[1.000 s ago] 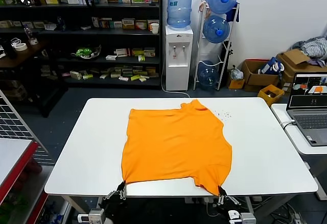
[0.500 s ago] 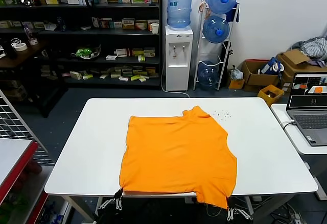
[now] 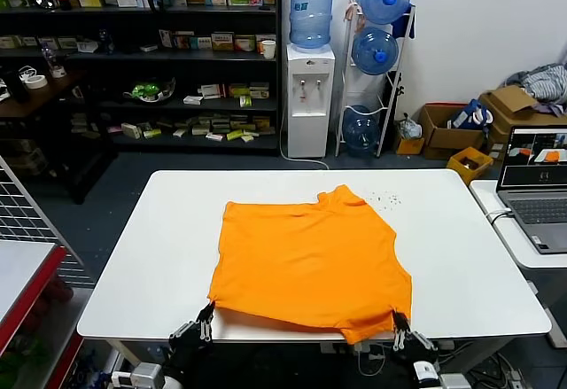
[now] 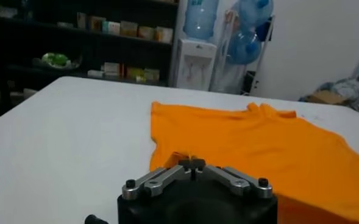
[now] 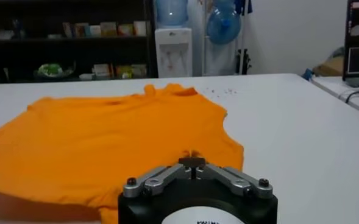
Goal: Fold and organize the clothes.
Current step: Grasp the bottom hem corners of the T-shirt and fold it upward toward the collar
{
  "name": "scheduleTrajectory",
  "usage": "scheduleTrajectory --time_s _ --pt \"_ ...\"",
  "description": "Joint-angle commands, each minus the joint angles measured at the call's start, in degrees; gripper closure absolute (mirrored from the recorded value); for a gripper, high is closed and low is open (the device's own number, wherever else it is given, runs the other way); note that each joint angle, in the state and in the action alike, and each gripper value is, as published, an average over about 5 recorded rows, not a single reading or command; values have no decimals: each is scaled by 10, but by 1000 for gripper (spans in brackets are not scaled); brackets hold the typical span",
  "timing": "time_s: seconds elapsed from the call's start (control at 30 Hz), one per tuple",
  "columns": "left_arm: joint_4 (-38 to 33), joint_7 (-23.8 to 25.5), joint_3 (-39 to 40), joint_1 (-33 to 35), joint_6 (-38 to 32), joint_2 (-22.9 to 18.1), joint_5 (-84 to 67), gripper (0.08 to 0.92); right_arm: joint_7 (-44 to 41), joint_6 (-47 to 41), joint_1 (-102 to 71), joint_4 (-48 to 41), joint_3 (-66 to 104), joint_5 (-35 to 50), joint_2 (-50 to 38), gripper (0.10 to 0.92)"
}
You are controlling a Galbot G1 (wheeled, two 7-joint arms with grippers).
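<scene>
Both hands (image 3: 206,315) (image 3: 399,326) pinching T-shirt (image 3: 310,260) hem

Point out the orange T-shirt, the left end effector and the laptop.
orange T-shirt (image 3: 310,260): head view, middle of the spread fabric.
left end effector (image 3: 205,315): head view, fingertips pinching the shirt's near left corner.
laptop (image 3: 542,207): head view, keyboard deck.

Even overhead light fell bright on the white surface (image 3: 159,256); the shelves (image 3: 142,52) stayed dim, and wrist-view backgrounds were soft.
</scene>
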Motion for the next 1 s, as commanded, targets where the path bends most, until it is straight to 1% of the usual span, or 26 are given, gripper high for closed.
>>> scheduleTrajectory --time_s 0.03,0.23,0.43,0.63,0.87,1.0 --pt "42 15 4 -86 -16 4 -8 909 6 -9 95 -29 0 21 -7 902" --pt "80 4 27 -151 -10 -6 -13 909 10 -23 142 -59 -7 44 -23 902" --pt "103 -16 43 -183 7 -5 -11 909 16 -34 186 -87 -18 64 -36 902" --pt "126 -36 49 -205 24 -10 -1 909 19 -40 229 -122 -31 69 -38 902" --pt "139 -45 55 -213 34 -16 6 909 17 -40 259 -154 -47 63 -36 902" --pt "145 -45 58 -218 43 -19 6 865 14 -40 272 -172 -54 62 -35 902"
